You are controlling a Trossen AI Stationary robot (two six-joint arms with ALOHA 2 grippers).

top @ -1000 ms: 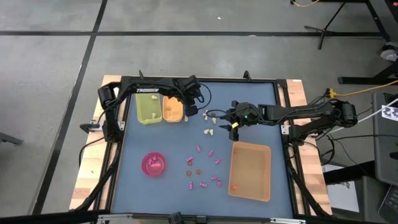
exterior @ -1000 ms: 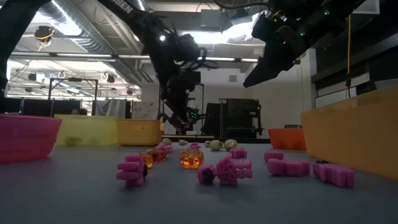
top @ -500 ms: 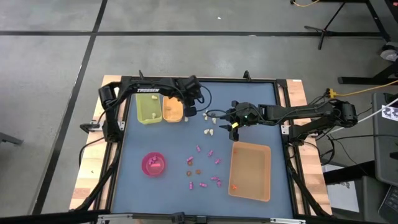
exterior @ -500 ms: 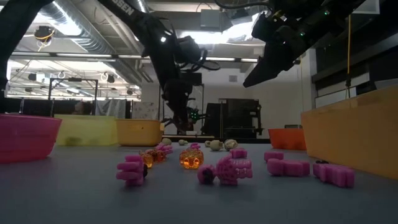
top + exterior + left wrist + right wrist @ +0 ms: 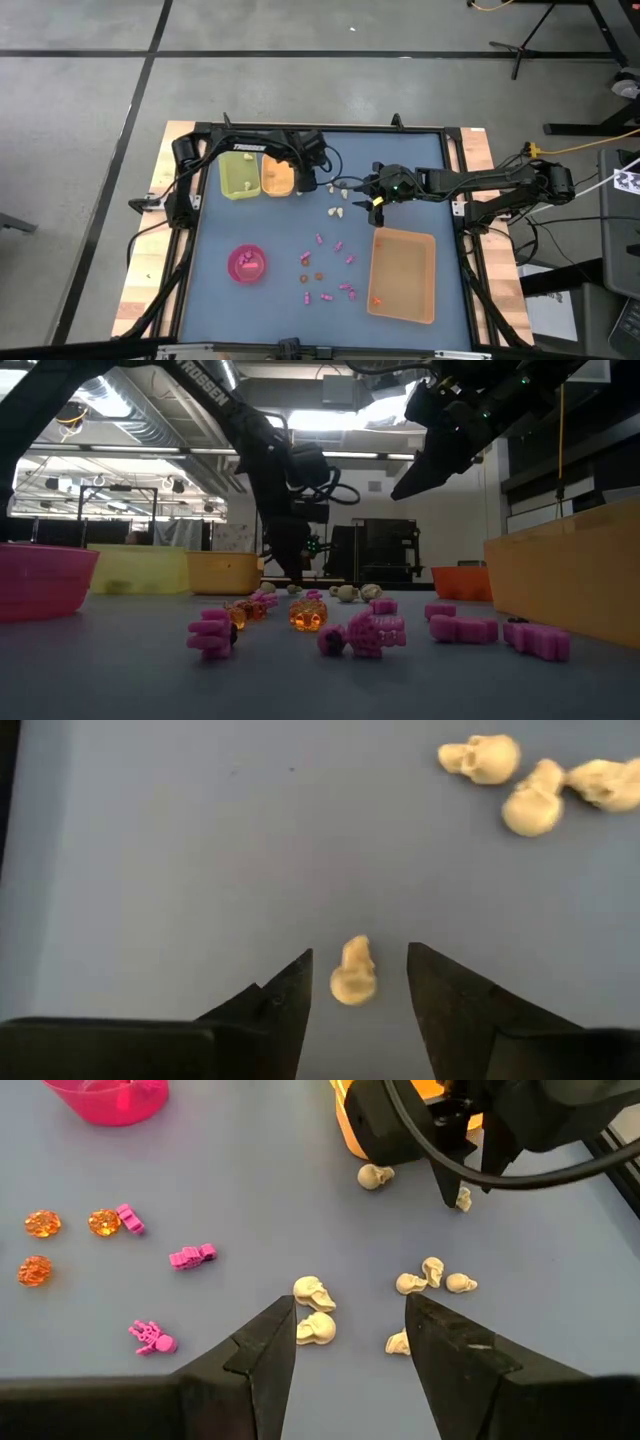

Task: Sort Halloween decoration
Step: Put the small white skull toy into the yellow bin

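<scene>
The Halloween decoration (image 5: 322, 268) lies scattered over the blue table (image 5: 215, 300) as many tiny trinkets: cream-white skulls toward the far middle, magenta-pink figures and orange-brown pieces nearer the front.

The pink bowl (image 5: 247, 264) sits well to the near side of the left gripper, with some pink pieces in it. The green tray (image 5: 238, 174) and the orange tray (image 5: 277, 176) stand side by side just to the left of the left gripper (image 5: 307, 181). This gripper hangs low over the table with its fingers (image 5: 282, 1003) apart, and one cream skull (image 5: 352, 972) lies on the table in the gap between them, touching neither finger. Three more skulls (image 5: 535, 782) lie beyond it.

The right gripper (image 5: 372, 203) hovers above the table near the skull cluster, its fingers (image 5: 268, 1348) apart and holding nothing. Two skulls (image 5: 314, 1311) lie just ahead of the gap, others (image 5: 432, 1276) beside them, pink figures (image 5: 192, 1258) and orange pieces (image 5: 72, 1225) farther off. The tan tray (image 5: 404, 274) lies just to the near side of this gripper.
</scene>
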